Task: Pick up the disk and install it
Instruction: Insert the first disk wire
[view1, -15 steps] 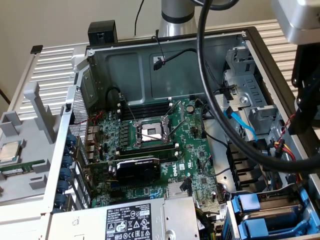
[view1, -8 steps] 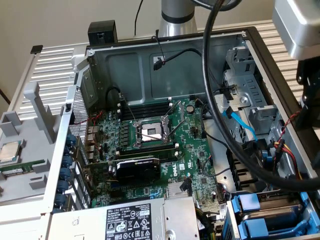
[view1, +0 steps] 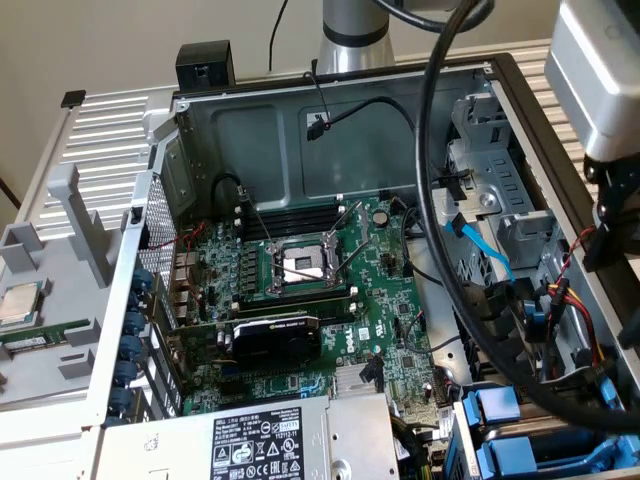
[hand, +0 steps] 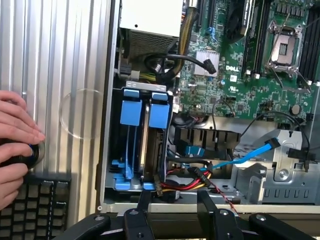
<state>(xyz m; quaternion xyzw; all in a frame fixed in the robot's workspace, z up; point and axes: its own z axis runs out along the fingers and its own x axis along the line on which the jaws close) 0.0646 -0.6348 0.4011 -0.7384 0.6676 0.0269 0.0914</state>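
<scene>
The black two-fingered gripper (hand: 175, 195) stands wide and empty, poised over the case's front rim, short of the bay just beside the grey power-supply box (hand: 150, 17). There the silver disk (hand: 131, 114) in its bright blue plastic carrier seems to stand on edge, tabs upward for grasping. The wrist view gives this alignment and a person's hand (hand: 15, 145) well apart from the box; the exterior view gives the green motherboard (view1: 300, 290) beyond it.

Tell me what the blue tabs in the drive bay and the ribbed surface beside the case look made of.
Blue tabs: plastic, likely; uniform bright colour, soft sheen, moulded edges.
Ribbed surface: metal, probably aluminium; silver-grey, straight parallel grooves, streaky reflections.
</scene>
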